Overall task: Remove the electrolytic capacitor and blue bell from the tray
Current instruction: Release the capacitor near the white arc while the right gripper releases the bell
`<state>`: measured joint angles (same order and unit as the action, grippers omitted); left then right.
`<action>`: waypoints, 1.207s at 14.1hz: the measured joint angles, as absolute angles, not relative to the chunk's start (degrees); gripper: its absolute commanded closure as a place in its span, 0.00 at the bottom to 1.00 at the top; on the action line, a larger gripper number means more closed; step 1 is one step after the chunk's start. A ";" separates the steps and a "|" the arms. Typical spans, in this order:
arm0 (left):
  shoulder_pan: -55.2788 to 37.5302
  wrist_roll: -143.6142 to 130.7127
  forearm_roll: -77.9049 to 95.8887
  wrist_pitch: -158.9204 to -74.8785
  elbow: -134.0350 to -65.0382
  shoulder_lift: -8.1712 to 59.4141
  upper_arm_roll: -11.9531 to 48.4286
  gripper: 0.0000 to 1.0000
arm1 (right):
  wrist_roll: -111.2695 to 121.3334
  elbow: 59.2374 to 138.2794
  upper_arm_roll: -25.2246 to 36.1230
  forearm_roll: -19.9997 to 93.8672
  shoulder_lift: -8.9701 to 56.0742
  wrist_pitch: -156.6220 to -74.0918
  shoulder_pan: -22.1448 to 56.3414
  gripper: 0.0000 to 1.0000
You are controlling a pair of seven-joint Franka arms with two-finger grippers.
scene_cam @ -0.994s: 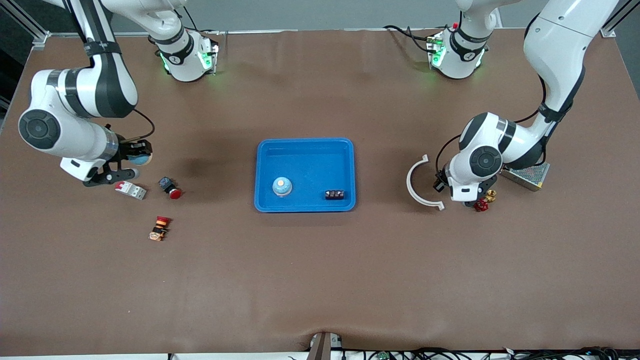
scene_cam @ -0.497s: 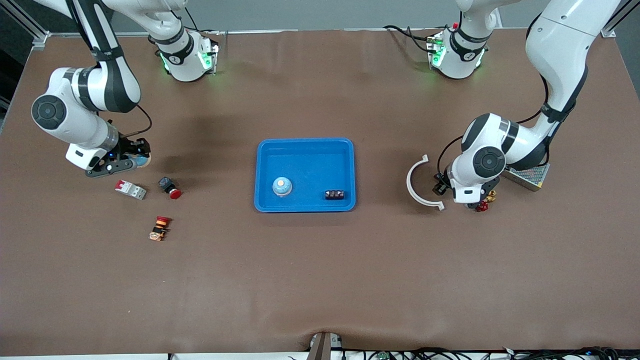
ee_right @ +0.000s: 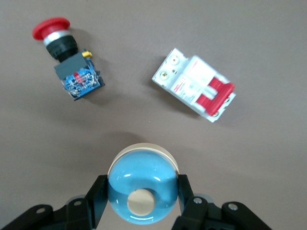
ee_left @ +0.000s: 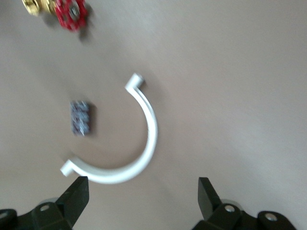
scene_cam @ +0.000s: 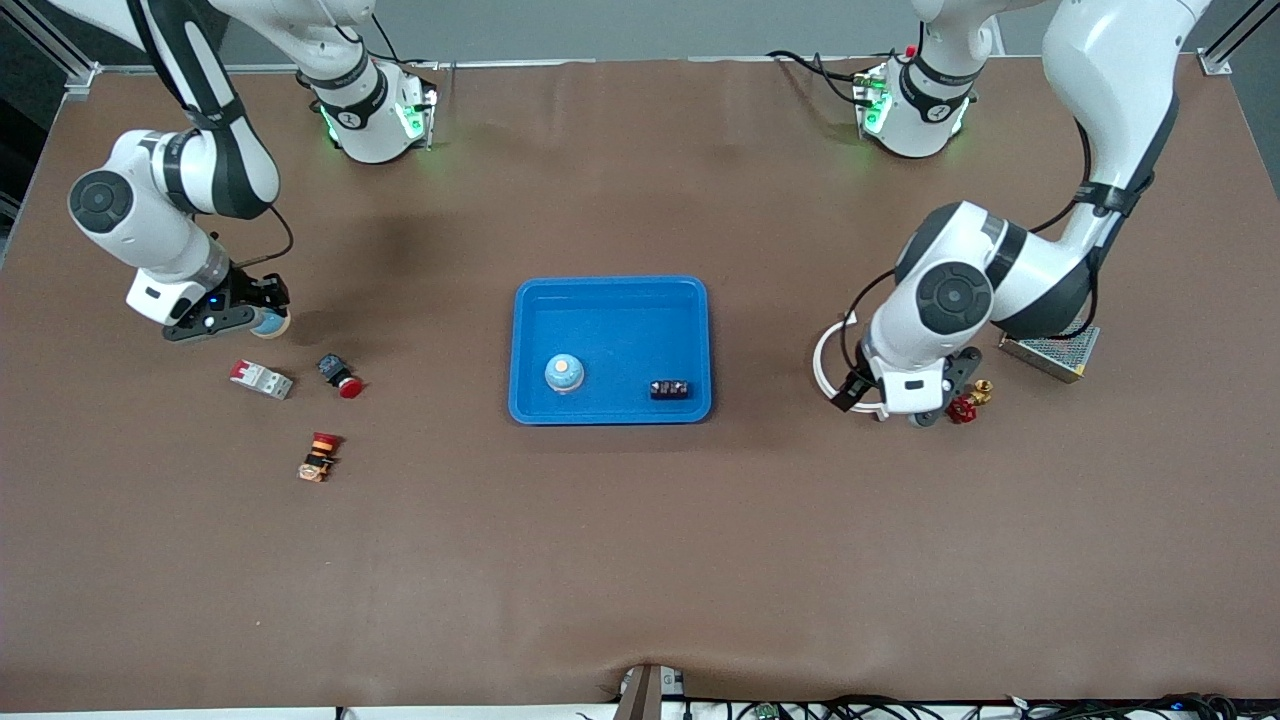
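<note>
My right gripper (ee_right: 142, 191) is shut on a blue bell (ee_right: 142, 184) with a cream button, above the table toward the right arm's end (scene_cam: 268, 322). My left gripper (ee_left: 142, 187) is open and holds nothing, over the table toward the left arm's end. Under it a small dark capacitor (ee_left: 80, 118) lies on the table inside a white curved piece (ee_left: 144, 139). The arm hides that capacitor in the front view. The blue tray (scene_cam: 610, 290) in the middle holds another blue bell (scene_cam: 564, 373) and a dark capacitor (scene_cam: 669, 389).
A red-and-white breaker (scene_cam: 261, 379) and a red push button (scene_cam: 338, 375) lie close to the held bell. An orange-and-red button (scene_cam: 319, 456) lies nearer the front camera. A red valve (scene_cam: 968, 403) and a metal box (scene_cam: 1050, 350) sit by the left arm.
The left gripper opened and lifted, shifting toward the tray, with the capacitor left on the table. The right arm shifted slightly, still holding the bell.
</note>
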<state>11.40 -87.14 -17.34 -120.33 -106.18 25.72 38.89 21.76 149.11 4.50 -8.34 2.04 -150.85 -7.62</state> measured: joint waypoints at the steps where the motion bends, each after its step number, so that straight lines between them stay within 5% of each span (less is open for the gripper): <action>1: 9.43 -90.46 -16.94 -120.33 -104.90 26.25 38.89 0.00 | 21.76 150.24 4.50 -8.36 3.07 -153.54 -8.05 1.00; 7: -2.09 -114.37 -16.74 -124.14 -95.84 35.73 38.34 0.01 | 21.81 152.88 4.46 -8.51 10.47 -167.35 -9.86 1.00; 8: -3.64 -118.12 -16.74 -125.83 -95.21 36.93 37.68 0.03 | 21.81 152.88 4.44 -8.51 10.54 -167.49 -9.89 0.91; 9: -5.02 -121.53 -16.74 -127.20 -94.80 37.75 36.83 0.09 | 21.81 152.88 4.43 -8.51 10.55 -167.50 -9.92 0.06; 10: -6.38 -124.65 -16.74 -128.78 -94.61 38.32 35.78 0.09 | 21.80 152.88 4.41 -8.51 10.55 -167.51 -9.95 0.00; 17: -19.41 -139.01 -16.74 -137.37 -94.42 40.82 24.63 0.24 | 21.93 152.23 4.04 -8.62 11.98 -165.73 -10.81 0.00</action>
<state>-19.41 -139.01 -16.74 -137.37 -94.42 40.82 24.63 21.93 152.23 4.04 -8.62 11.98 -165.73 -10.81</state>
